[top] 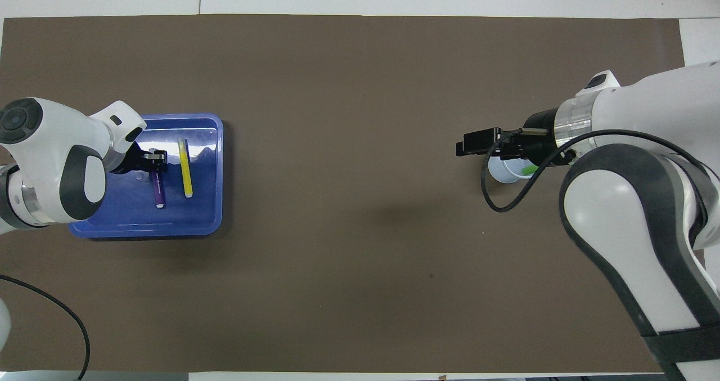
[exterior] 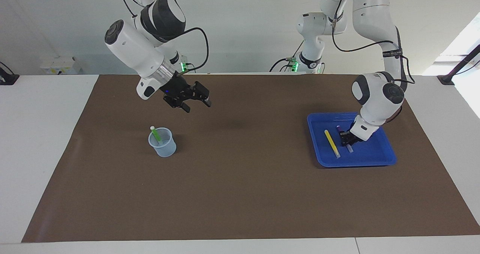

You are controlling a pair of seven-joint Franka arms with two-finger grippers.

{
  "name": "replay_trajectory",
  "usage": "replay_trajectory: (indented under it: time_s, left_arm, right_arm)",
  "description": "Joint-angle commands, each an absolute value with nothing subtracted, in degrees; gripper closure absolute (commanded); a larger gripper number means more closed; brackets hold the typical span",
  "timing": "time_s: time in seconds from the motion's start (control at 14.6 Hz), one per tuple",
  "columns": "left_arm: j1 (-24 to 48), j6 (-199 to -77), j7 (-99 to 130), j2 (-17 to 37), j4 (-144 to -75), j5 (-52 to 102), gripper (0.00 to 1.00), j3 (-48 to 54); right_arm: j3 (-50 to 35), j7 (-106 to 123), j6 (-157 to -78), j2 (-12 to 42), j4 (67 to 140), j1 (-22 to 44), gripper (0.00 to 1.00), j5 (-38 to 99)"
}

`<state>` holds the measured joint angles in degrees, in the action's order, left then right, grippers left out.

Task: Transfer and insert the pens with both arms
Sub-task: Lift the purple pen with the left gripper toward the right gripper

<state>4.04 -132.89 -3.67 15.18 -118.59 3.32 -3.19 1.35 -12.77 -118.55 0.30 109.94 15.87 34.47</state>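
Note:
The green pen (exterior: 155, 134) stands tilted in a pale translucent cup (exterior: 162, 143) toward the right arm's end of the table; it also shows in the overhead view (top: 529, 170) inside the cup (top: 506, 174). My right gripper (exterior: 195, 104) (top: 462, 144) is open and empty, raised over the mat beside the cup. The yellow pen (exterior: 331, 143) (top: 185, 167) and the purple pen (exterior: 338, 127) (top: 158, 189) lie side by side in a blue tray (exterior: 375, 160) (top: 202, 212). My left gripper (exterior: 347, 138) (top: 156, 158) is low in the tray at the purple pen, covering part of it.
A brown mat (exterior: 240, 179) covers most of the white table. The white bases of my two arms, with green lights, stand at the robots' edge of the table. A black stand (exterior: 455, 72) sits at the table's corner by the left arm.

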Motion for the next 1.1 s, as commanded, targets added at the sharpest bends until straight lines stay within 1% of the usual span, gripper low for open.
replay_trajectory:
  time_s: [0.0,0.27,0.48,0.69,0.89,1.03]
  left_arm:
    - [3.61,-132.54,-4.13,16.44,-117.69,2.46,1.00,-2.99]
    - [3.34,-131.14,-4.13,16.44,-116.64,2.64,1.00,-2.90]
    - [3.16,-124.56,-3.34,16.35,-112.60,3.77,1.00,-2.81]
    - [1.93,-117.45,-2.38,14.95,-110.40,10.79,1.00,-2.99]
    - [2.19,-107.08,7.61,13.80,-105.40,12.73,1.00,-2.90]
    - [2.46,-101.54,14.64,12.92,-102.75,17.82,1.00,-2.90]
  right_arm:
    - [1.32,-20.27,-122.15,0.44,109.77,18.97,0.00,37.08]
    - [1.32,-31.62,-129.18,0.62,110.48,23.98,0.00,37.35]
    - [1.32,-32.96,-129.81,0.53,110.74,24.96,0.00,38.14]
    - [1.32,-33.05,-129.90,0.44,110.74,24.96,0.00,40.34]
    - [1.32,-33.57,-130.25,0.27,111.35,24.96,0.00,45.86]
    - [1.32,-33.92,-130.34,0.26,111.36,25.05,0.00,46.76]
